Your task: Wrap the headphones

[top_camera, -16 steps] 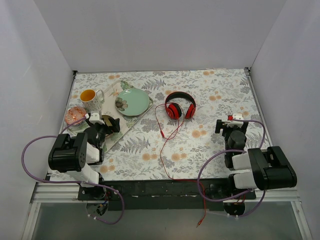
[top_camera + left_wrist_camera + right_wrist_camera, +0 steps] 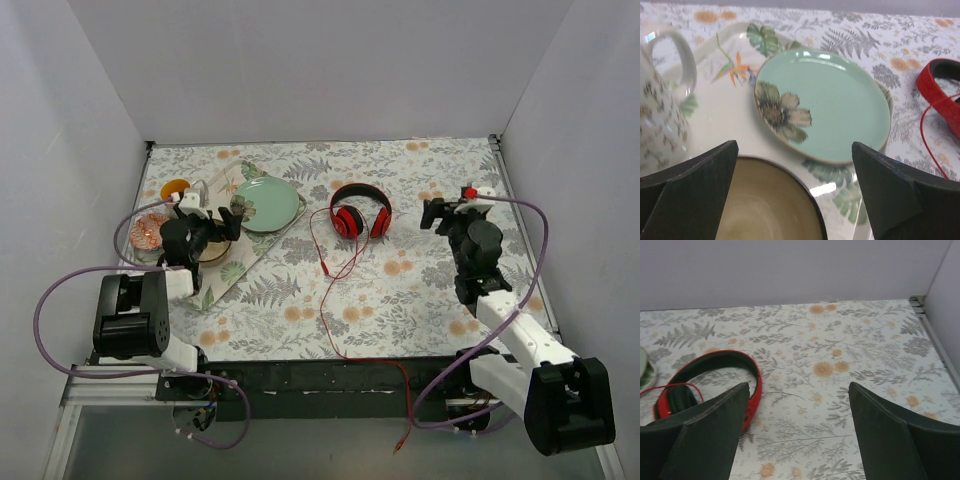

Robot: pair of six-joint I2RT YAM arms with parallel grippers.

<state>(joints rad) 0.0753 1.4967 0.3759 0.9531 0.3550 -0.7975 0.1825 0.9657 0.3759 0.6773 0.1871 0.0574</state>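
Observation:
The red headphones (image 2: 360, 211) lie flat at the middle back of the flowered table, headband toward the back. Their thin red cable (image 2: 332, 290) runs in loose curves toward the front edge and hangs off it. My right gripper (image 2: 432, 213) is open and empty, to the right of the headphones; in the right wrist view the red headband (image 2: 747, 375) lies by the left finger. My left gripper (image 2: 222, 228) is open and empty over the tray; the left wrist view shows a piece of the headphones (image 2: 940, 92) and cable at the right edge.
A white tray (image 2: 258, 245) at the left holds a mint green plate (image 2: 266, 203) and a tan bowl (image 2: 767, 205). A patterned mug (image 2: 660, 100) and a small orange-red plate (image 2: 173, 188) stand beside it. White walls close in three sides.
Both arms have reached out over the table. The right gripper has moved back toward the headphones' right side. The left gripper has moved back over the tray. The headphones have not moved.

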